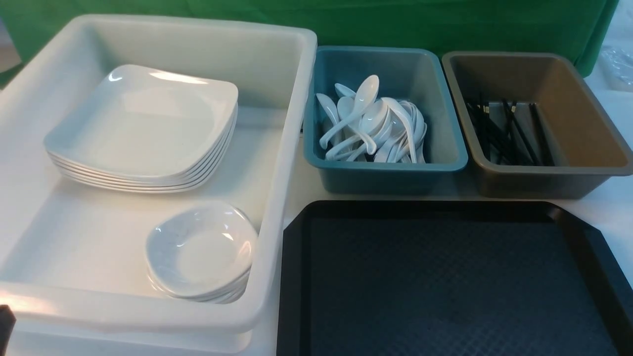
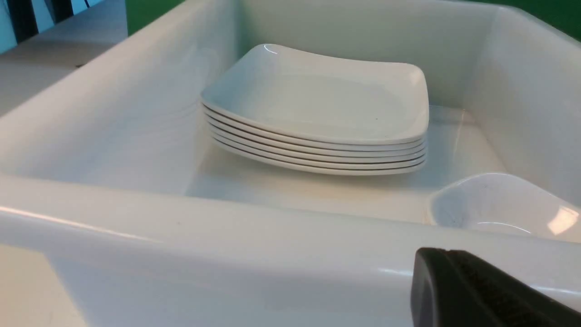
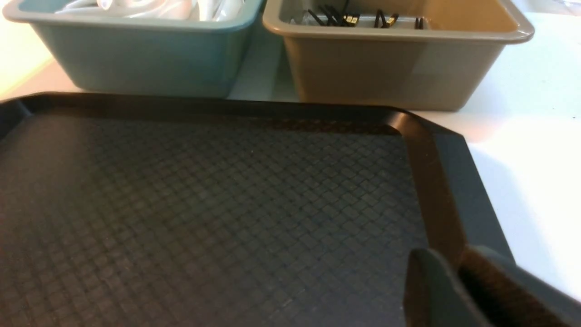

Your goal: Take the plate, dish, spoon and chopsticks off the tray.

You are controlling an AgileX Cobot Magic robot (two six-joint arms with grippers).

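Tray (image 1: 583, 237) at 5 o'clock in front view, floor bare. Plates (image 1: 143, 123) stacked w/ dishes (image 1: 200, 252) in white bin (image 1: 277, 163) at 9 o'clock; spoons (image 1: 371, 123) in teal bin (image 1: 445, 158) at 12; chopsticks (image 1: 509, 133) in brown bin (image 1: 603, 148) at 2. Left pincer (image 2: 476, 290) together, empty, by white bin's near rim. Right pincer (image 3: 458, 290) over tray's corner, empty; gap can't tell.
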